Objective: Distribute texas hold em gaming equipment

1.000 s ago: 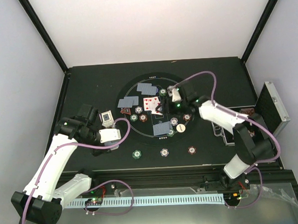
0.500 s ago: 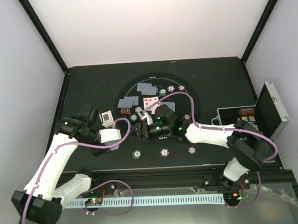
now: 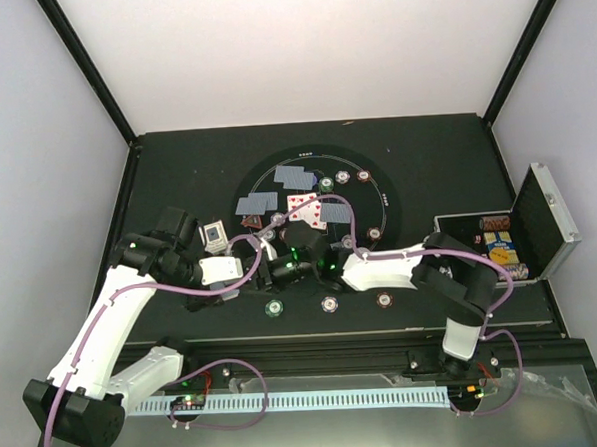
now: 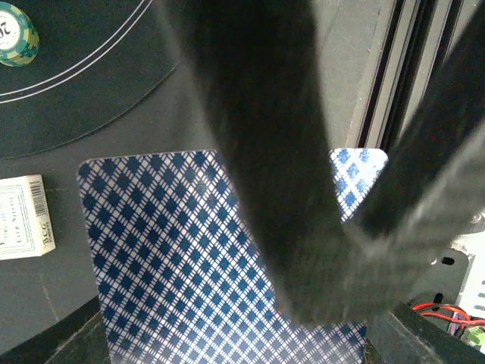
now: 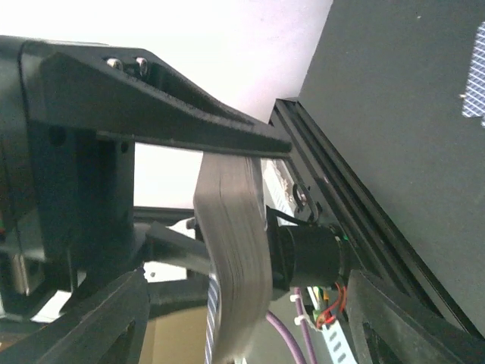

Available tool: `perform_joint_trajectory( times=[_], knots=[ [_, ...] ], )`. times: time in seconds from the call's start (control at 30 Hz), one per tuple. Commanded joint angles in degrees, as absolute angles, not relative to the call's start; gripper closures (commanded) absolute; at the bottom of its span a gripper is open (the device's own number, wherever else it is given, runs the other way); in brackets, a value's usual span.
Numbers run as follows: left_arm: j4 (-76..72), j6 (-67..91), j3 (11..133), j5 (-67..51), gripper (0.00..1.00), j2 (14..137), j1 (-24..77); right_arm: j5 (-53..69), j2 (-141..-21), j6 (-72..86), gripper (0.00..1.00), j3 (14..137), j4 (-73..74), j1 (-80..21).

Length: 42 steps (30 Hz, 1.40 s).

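Robot lab test cell, white panel walls [image 3: 299, 43], black frame struts [image 3: 83, 67], black tabletop [image 3: 196, 169], exposed cabling [image 3: 172, 288]

**Work cell: black tabletop inside a three-sided enclosure**

The tabletop [image 3: 176, 170] is matte black and rectangular. A white back wall [image 3: 300, 53] rises from its far edge, and pale grey side walls [image 3: 34, 147] stand along its left and right edges. Black frame posts [image 3: 85, 69] run up from the far-left and far-right corners. A black slotted rail [image 3: 315, 341] lies along the near edge. Nearer still, a white slotted cable duct [image 3: 318, 400] sits on a grey metal base plate [image 3: 549, 411]. Lighting is even and diffuse, brightest on the back wall.
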<state>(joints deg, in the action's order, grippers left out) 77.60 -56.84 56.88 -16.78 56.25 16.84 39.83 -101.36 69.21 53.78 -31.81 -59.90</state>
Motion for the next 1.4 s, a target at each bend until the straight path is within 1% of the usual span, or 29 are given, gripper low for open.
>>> perform_joint_trajectory(
  times=[0.0, 0.17, 0.27, 0.43, 0.67, 0.77, 0.93, 1.03, 1.13, 1.2, 1.3, 1.37],
  knots=[
    [78.4, -56.9, 58.3, -18.5, 0.98, 55.9, 16.7, 41.0, -105.0, 70.8, 0.27, 57.2, -35.4, -61.1],
    [78.3, -57.2, 58.0, -18.4, 0.98, 55.6, 16.7, 42.1, -109.2, 72.0, 0.31, 59.7, -35.9, -61.3],
    [78.4, -57.1, 58.1, -18.3, 0.98, 55.6, 16.7, 42.1, -111.7, 73.5, 0.34, 60.4, -37.4, -61.2],
    [78.6, -57.2, 58.0, -18.2, 0.98, 55.4, 16.6, 41.6, -114.0, 75.6, 0.4, 58.9, -40.1, -60.1],
    [78.7, -57.3, 58.2, -18.4, 0.98, 55.2, 16.7, 41.5, -111.0, 72.8, 0.46, 52.5, -36.9, -56.8],
    [78.7, -57.1, 58.3, -18.8, 0.98, 55.4, 16.7, 40.8, -109.8, 72.1, 0.5, 50.1, -35.7, -55.3],
    [78.8, -57.1, 58.4, -18.4, 0.98, 55.3, 16.7, 40.3, -107.2, 69.6, 0.56, 48.8, -32.7, -54.6],
    [78.7, -57.1, 58.4, -18.3, 0.99, 55.5, 16.7, 40.3, -105.3, 69.6, 0.63, 48.8, -33.0, -54.6],
    [78.6, -56.8, 58.3, -18.3, 0.98, 55.6, 16.7, 40.4, -102.9, 69.8, 0.72, 48.9, -33.3, -54.5],
    [78.4, -56.8, 58.1, -18.3, 0.98, 55.6, 16.7, 40.2, -101.4, 68.9, 0.79, 49.1, -31.7, -54.6],
    [78.4, -56.8, 58.0, -17.9, 0.99, 55.6, 16.7, 40.0, -99.6, 67.8, 0.92, 48.7, -29.8, -54.3],
    [78.4, -56.8, 57.9, -17.4, 0.98, 55.5, 16.7, 40.2, -98.6, 68.6, 0.98, 47.5, -30.8, -53.7]
  ],
)
